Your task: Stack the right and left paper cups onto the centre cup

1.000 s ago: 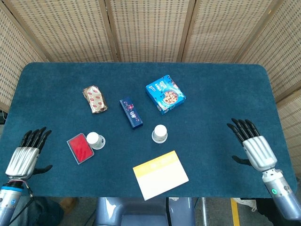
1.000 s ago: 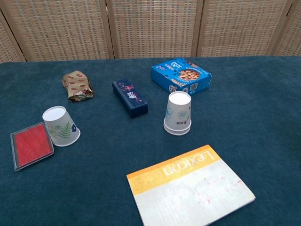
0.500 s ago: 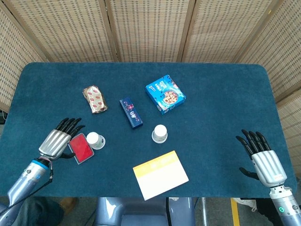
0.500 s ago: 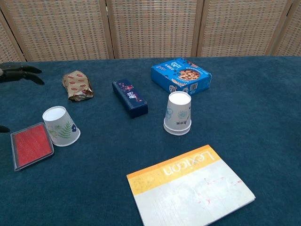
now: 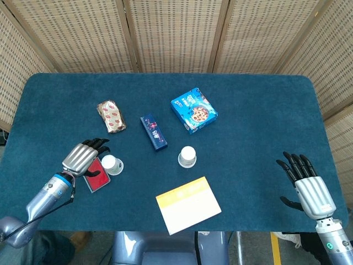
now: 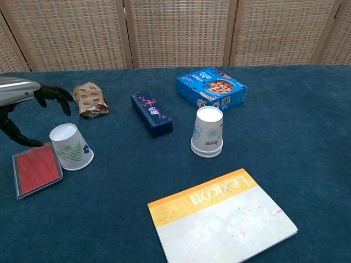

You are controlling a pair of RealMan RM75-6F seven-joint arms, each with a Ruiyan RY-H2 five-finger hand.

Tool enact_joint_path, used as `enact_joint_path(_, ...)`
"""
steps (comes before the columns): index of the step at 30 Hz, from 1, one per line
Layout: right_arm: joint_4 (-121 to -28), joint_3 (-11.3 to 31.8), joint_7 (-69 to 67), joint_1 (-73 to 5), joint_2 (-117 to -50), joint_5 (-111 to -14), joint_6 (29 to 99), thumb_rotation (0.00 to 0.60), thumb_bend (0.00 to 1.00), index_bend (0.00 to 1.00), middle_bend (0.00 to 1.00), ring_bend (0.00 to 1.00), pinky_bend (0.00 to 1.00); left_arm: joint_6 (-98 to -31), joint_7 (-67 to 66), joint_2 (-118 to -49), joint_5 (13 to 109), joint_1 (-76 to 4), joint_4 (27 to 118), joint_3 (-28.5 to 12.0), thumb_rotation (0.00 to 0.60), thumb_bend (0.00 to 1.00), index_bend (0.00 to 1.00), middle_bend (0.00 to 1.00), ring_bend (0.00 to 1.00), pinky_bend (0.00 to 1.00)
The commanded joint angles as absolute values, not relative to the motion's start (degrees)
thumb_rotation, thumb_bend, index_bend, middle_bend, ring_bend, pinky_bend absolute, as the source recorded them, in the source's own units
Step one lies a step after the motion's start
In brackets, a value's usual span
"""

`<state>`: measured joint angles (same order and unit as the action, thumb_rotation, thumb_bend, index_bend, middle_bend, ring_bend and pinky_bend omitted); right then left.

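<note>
Two upside-down white paper cups stand on the blue table. The left cup (image 5: 111,164) (image 6: 70,146) has a leaf print and sits beside a red case. The centre cup (image 5: 187,156) (image 6: 208,132) stands upright on its rim near the middle. My left hand (image 5: 84,157) (image 6: 27,98) hovers just left of the left cup, fingers spread, holding nothing. My right hand (image 5: 306,183) is far off at the table's right front edge, fingers apart and empty; the chest view does not show it.
A red case (image 5: 95,175) lies under my left hand. A foil snack pack (image 5: 111,116), a dark blue box (image 5: 154,132) and a blue cookie box (image 5: 193,110) lie behind the cups. A yellow-and-white Lexicon book (image 5: 188,205) lies at the front.
My left hand has moved right from the table's left edge to just beside the left cup. My right hand drew back toward the front edge, then stayed still.
</note>
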<state>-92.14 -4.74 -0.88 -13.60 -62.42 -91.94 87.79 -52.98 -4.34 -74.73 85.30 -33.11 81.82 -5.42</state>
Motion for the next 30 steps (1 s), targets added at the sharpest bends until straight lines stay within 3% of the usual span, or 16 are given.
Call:
enact_joint_path(1,-92.0,-4.3,-0.8,-13.4,-62.5,-92.0,87.4,0.600,0.00,0.15,0.00,0.00,0.00,-52.0,-3.8,-75.6,85.0,-34.2,80.8,-5.2,0.600,0.22,0.32,0.16,0.16,0.25)
enact_joint_path(9,-91.7,-3.1,-1.1,-12.8,-62.6,-92.2,86.5,0.600,0.00,0.16,0.00,0.00,0.00,-51.1,-4.1,-77.2,84.5,-35.9,79.9,-4.8,0.600,0.22,0.33,0.18,0.19,0.30)
enact_joint_path(16,-91.6,-2.3,-1.9,-12.4,-62.5,-92.4,86.0,0.600,0.00,0.16,0.00,0.00,0.00,-51.0,-5.2,-78.3,83.2,-36.6,79.6,-4.7,0.600,0.23,0.49,0.32,0.42,0.47)
enact_joint_path(23,-91.5,-1.7,-2.7,-12.0,-62.2,-92.8,85.8,0.600,0.00,0.16,0.00,0.00,0.00,-52.3,-5.6,-78.3,82.4,-36.5,80.1,-4.7,0.600,0.26,0.58,0.40,0.48,0.48)
enact_joint_path(30,-91.7,-1.2,-2.9,-11.8,-62.1,-92.9,85.2,0.600,0.00,0.16,0.00,0.00,0.00,-54.0,-2.4,-75.5,81.9,-36.9,83.8,-6.4,0.600,0.27,0.59,0.41,0.49,0.49)
